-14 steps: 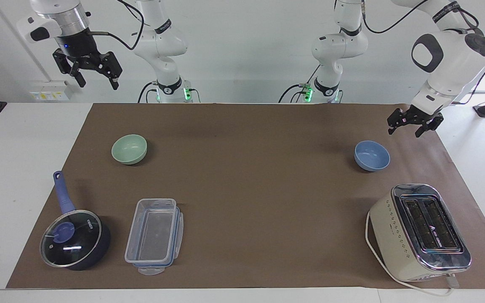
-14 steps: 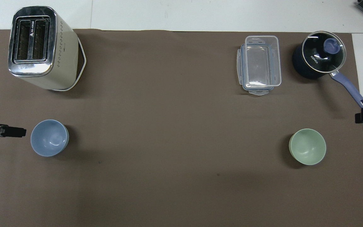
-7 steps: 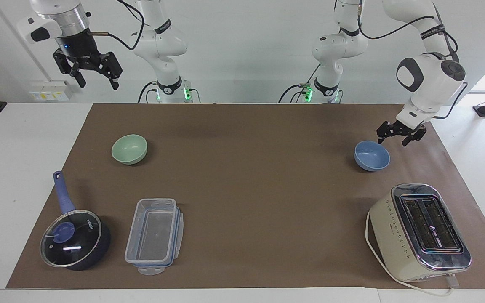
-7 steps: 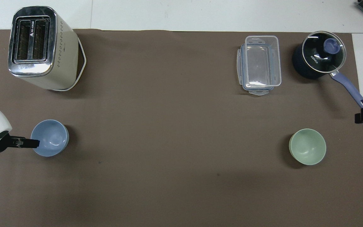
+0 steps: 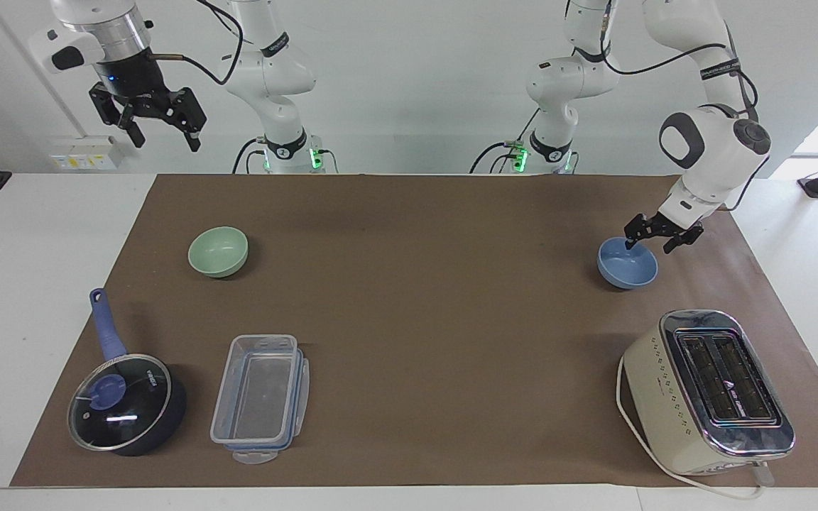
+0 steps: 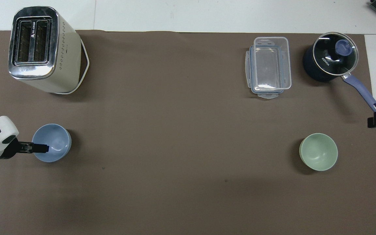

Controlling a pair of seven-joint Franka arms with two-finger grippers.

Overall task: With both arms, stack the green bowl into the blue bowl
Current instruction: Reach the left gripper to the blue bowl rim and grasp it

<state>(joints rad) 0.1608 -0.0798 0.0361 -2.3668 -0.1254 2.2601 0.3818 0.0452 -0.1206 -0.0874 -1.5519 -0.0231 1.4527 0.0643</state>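
The periwinkle-blue bowl point(image 5: 627, 264) stands on the brown mat toward the left arm's end; it also shows in the overhead view point(image 6: 52, 142). My left gripper point(image 5: 650, 243) is open and low at the bowl's rim on the side toward the left arm's end, with one finger inside the bowl and the other outside; it also shows in the overhead view point(image 6: 39, 148). The pale green bowl point(image 5: 218, 250) sits upright toward the right arm's end, seen too from overhead point(image 6: 318, 151). My right gripper point(image 5: 165, 135) is open and empty, raised high over the table's right-arm end, and waits.
A cream toaster point(image 5: 707, 390) stands farther from the robots than the blue bowl. A clear plastic container point(image 5: 260, 397) and a dark-blue saucepan with a glass lid point(image 5: 125, 404) lie farther from the robots than the green bowl.
My left gripper has come down and moved over to the blue bowl's rim, one finger now inside it. The right arm and both bowls have not moved.
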